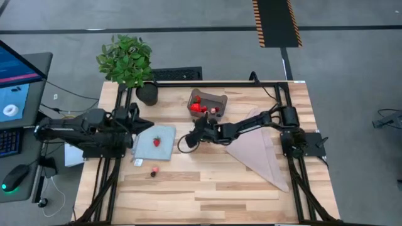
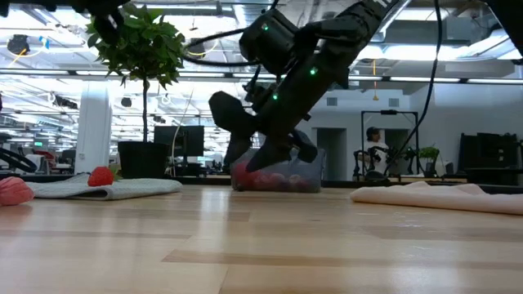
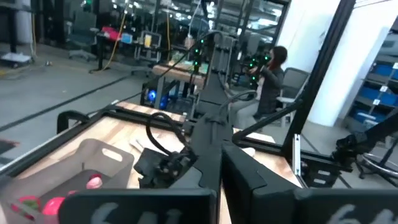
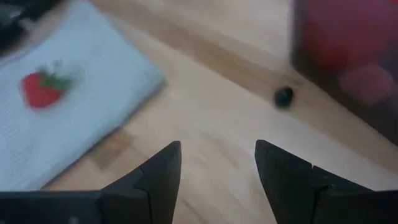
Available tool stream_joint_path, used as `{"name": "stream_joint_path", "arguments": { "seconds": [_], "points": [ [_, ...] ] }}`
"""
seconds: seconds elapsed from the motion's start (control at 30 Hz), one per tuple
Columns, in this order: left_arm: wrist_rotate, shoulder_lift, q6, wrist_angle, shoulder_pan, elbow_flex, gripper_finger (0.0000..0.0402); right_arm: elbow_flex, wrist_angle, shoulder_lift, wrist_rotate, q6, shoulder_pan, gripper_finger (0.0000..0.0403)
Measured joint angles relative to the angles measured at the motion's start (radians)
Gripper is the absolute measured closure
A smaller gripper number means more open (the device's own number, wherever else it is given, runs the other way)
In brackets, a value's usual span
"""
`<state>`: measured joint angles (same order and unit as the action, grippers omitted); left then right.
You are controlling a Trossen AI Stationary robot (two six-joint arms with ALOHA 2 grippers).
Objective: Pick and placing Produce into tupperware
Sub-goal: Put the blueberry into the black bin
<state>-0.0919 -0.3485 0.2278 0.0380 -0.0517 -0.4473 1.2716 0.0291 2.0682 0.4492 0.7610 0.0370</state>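
Note:
The tupperware (image 1: 208, 104), a translucent grey tub holding several red and pink produce pieces (image 1: 199, 107), stands at the table's far middle. A red strawberry (image 1: 156, 142) lies on a pale blue mat (image 1: 155, 133). One small dark berry (image 4: 283, 96) rests on the wood close to the tub (image 4: 348, 43). A pink piece and a dark piece (image 1: 154, 171) lie nearer the front. My right gripper (image 1: 187, 140) hovers open, low over bare wood between mat and tub, pointing slantwise down. My left gripper (image 1: 139, 123) is shut, drawn back at the table's left edge.
A beige cloth (image 1: 259, 148) lies on the table's right half. A leafy plant (image 1: 125, 58) in a black pot (image 1: 147, 94) stands at the far left corner. Black frame rails run along the table's sides. A person (image 3: 272, 73) sits in the room beyond.

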Motion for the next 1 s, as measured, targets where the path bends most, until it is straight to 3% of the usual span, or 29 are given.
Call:
{"name": "stream_joint_path", "arguments": {
  "seconds": [0.33,0.67,1.0],
  "points": [
    [0.005,0.101,-0.069,-0.029,-0.033,0.067,0.0401,0.002,-0.036,-0.001,0.0,0.14,-0.061,0.0175],
    [0.003,0.121,-0.096,-0.038,-0.032,0.067,0.0401,0.002,0.009,-0.001,-0.03,0.232,-0.079,0.0176],
    [0.0,0.121,-0.089,-0.037,-0.032,0.067,0.0401,0.002,0.061,-0.001,-0.032,0.26,-0.096,0.021]
  ]
}}
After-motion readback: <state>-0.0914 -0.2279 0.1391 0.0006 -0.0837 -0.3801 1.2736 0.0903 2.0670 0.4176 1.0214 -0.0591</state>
